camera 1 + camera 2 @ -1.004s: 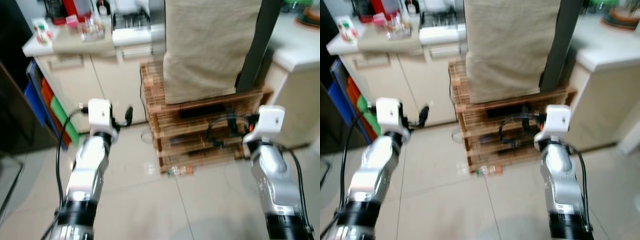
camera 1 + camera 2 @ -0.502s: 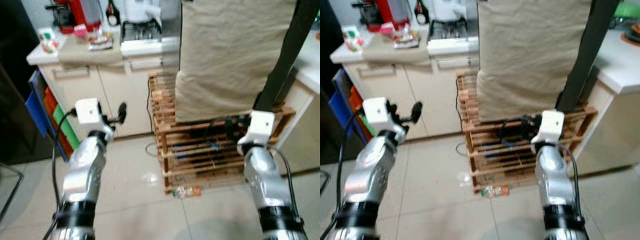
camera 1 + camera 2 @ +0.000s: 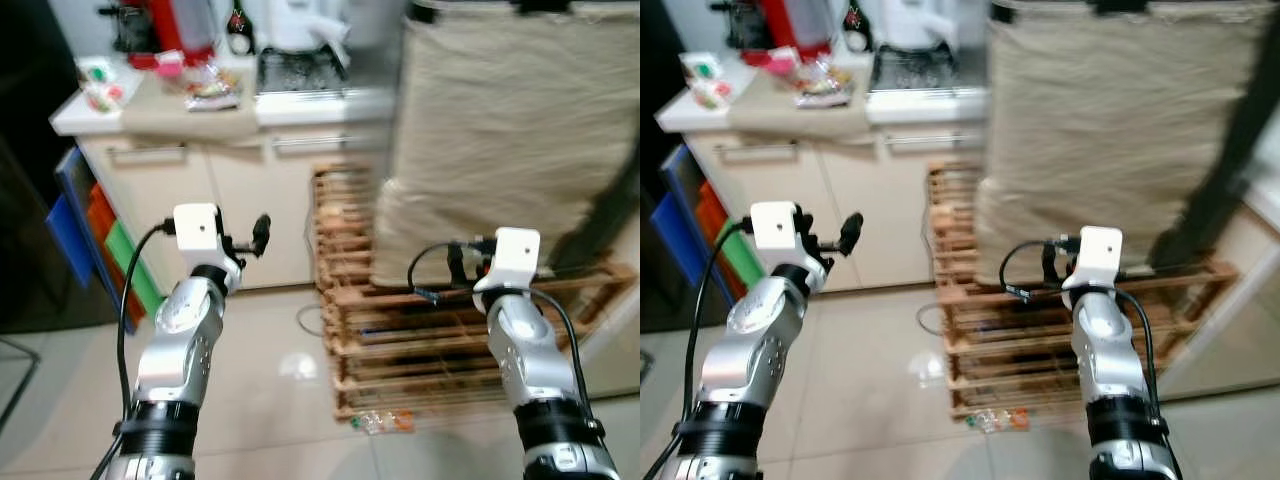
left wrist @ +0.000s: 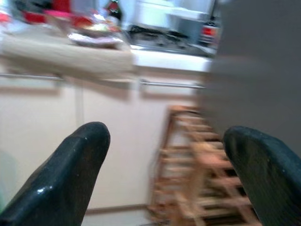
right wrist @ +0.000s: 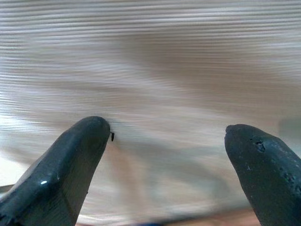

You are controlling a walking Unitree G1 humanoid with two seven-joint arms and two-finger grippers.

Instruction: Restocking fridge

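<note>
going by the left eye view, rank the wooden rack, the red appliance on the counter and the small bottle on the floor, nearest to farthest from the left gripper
1. Wooden rack, to the right of the left gripper.
2. Small bottle, on the floor under the rack.
3. Red appliance, on the counter beyond.

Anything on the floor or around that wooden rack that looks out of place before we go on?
Yes: a small plastic bottle lies on its side on the tiled floor at the foot of the wooden rack, as if dropped. Nothing else stands out.
</note>
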